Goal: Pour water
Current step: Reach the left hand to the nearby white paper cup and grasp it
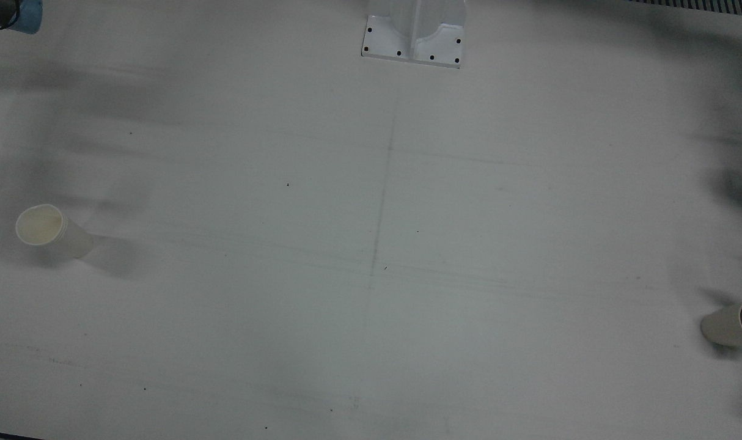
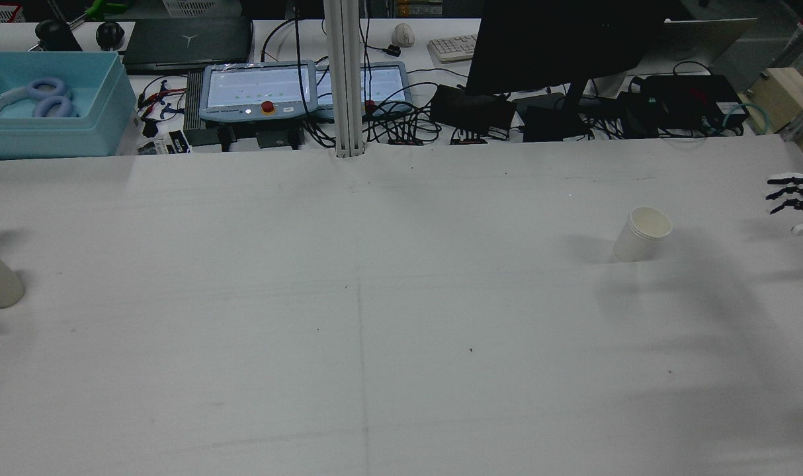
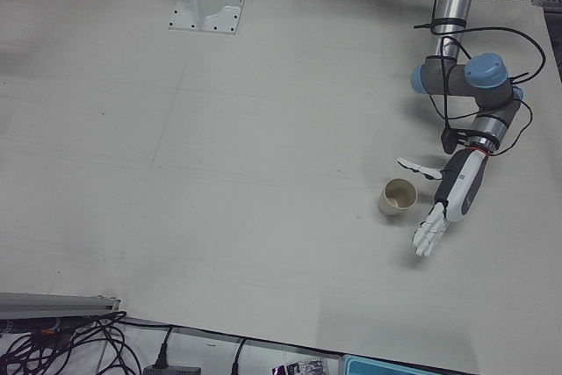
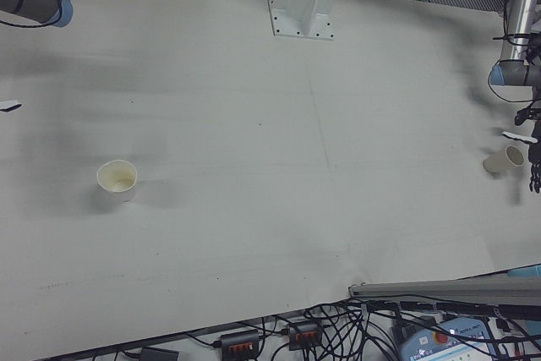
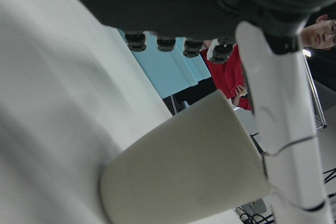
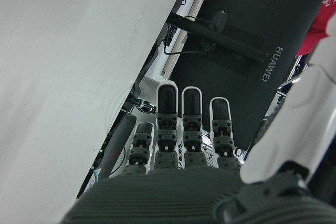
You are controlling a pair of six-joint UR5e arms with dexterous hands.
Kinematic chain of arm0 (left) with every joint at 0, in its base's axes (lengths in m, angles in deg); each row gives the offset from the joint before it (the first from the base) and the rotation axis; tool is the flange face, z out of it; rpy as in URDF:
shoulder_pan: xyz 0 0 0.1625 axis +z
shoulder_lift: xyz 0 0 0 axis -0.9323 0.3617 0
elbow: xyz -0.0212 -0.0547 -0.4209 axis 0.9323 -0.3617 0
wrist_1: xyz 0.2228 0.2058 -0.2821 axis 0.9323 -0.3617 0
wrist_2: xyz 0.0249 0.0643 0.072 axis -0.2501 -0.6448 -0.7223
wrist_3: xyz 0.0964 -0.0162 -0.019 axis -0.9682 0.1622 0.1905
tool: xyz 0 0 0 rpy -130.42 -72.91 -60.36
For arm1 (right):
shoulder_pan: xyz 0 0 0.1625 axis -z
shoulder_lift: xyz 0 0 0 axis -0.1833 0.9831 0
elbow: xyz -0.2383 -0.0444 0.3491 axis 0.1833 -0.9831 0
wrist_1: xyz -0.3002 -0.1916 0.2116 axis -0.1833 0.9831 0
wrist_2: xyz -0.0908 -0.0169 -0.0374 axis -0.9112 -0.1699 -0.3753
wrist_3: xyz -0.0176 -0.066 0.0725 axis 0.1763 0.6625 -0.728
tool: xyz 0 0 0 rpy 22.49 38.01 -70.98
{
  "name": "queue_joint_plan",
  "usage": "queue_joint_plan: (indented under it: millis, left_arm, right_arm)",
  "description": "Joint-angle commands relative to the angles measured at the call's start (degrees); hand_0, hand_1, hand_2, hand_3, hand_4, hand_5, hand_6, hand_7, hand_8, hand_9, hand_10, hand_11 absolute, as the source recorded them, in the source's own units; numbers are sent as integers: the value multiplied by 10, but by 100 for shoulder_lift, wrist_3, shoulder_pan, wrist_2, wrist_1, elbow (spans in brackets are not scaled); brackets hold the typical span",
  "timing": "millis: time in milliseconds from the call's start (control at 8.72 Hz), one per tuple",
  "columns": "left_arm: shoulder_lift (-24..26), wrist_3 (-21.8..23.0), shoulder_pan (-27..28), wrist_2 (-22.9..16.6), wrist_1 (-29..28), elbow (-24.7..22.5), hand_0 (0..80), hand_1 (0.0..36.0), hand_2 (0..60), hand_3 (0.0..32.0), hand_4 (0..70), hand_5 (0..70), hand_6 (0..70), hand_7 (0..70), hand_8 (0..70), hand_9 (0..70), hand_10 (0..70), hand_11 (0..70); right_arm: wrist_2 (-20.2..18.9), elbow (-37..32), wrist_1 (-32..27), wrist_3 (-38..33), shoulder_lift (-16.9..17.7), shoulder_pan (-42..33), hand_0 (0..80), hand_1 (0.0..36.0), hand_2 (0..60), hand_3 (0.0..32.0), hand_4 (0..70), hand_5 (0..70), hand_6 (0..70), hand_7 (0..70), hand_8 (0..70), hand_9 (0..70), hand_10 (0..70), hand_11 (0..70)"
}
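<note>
The left robot hand (image 3: 448,199) hangs open just beside its cup (image 3: 397,196); the right robot hand (image 2: 798,201), fingers spread, is apart from the other cup (image 2: 641,233). Close squarely around mid-wall, keeping it upright.

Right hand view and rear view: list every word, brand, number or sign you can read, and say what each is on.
"HUAWEI": on the back of the dark monitor, right hand view, running sideways.
A Y-shaped logo, no letters: on the lid of the closed laptop, rear view.
Text on the two teach pendant screens: too small to read.
Keys of the keyboard: too small to read.
The paper cups carry no print.
</note>
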Motion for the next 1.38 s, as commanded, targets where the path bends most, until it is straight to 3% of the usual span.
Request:
queue_joint_plan:
  millis: [0,459,573,803,1146,1261]
  left_arm:
    - [0,7,402,397,-8,4,599,115,0,0,132,0,16,63,43,0,25,56]
    - [158,7,402,397,61,4,600,116,0,0,156,14,26,70,41,0,25,55]
    - [228,7,411,397,123,13,600,113,0,0,182,61,27,70,41,0,26,57]
    - [273,7,411,389,176,13,591,97,0,0,295,243,25,65,39,0,33,63]
    - [290,7,411,397,290,13,581,79,0,0,424,700,36,67,40,0,42,69]
    - [299,7,411,397,316,13,591,86,0,0,470,700,47,80,45,2,41,68]
  right_arm:
    - [0,0,0,4,8,-42,477,50,0,0,171,281,275,386,334,435,119,177]
    - [0,-9,-9,4,8,-42,476,50,0,0,155,273,261,372,323,426,119,177]
    - [0,-9,-9,4,17,-51,477,51,0,0,155,273,260,369,323,426,120,180]
    - [0,-9,-9,4,8,-77,477,51,0,0,151,272,255,366,319,423,118,176]
    - [0,-9,-9,4,8,-68,478,52,0,0,153,273,254,366,318,422,118,177]
    - [0,-9,-9,4,8,-77,477,53,0,0,154,274,254,367,319,423,120,179]
